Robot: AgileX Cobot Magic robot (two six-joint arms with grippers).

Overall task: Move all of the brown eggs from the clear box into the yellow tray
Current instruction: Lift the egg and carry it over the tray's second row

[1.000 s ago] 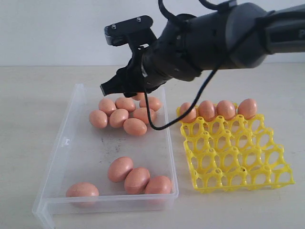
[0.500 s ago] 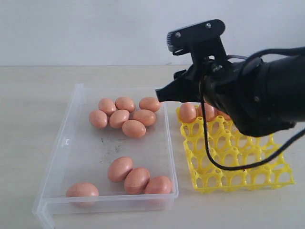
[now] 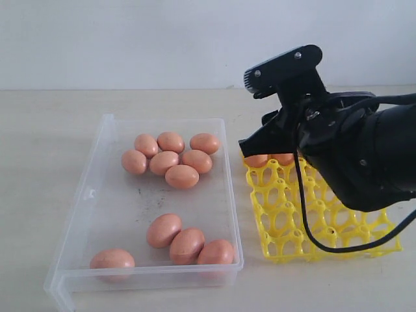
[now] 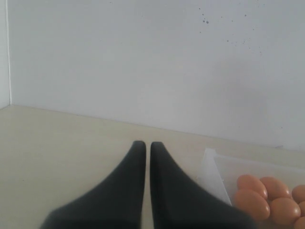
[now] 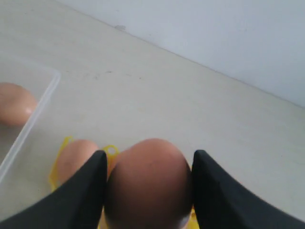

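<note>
1. Pale beige tabletop (image 3: 45, 130) is stretching across the whole exterior view, with a plain white wall (image 3: 130, 39) rising behind it.
2. The clear box (image 3: 88, 195) is sitting at the lower left of that view, its long side running away from the camera and dark smudges showing on its floor.
3. Eleven brown eggs (image 3: 163, 162) are lying inside it. Seven are bunched together toward the far end, three are touching in a row near the front wall, and one is resting alone in the front left corner.
4. The yellow tray (image 3: 286, 221) is lying just beside the box at centre right of the frame, its near rows showing as open lattice.
5. A bulky black right arm (image 3: 364, 156) is reaching in from the right edge and covering the tray's far rows. Two eggs are peeking out beneath it at the back left of the tray.
6. The right gripper (image 5: 149, 155) is clamping one brown egg (image 5: 148, 191), a dark finger (image 5: 83, 191) pressing on each side. It is hanging over the tray's far left corner, where another egg is sitting in a cup. The held one is not touching the tray.
7. The left gripper (image 4: 145, 148) is pointing toward the wall with its jaws together, only a hairline slit between them and nothing gripped. A corner of the box with a few eggs is showing beyond it.
</note>
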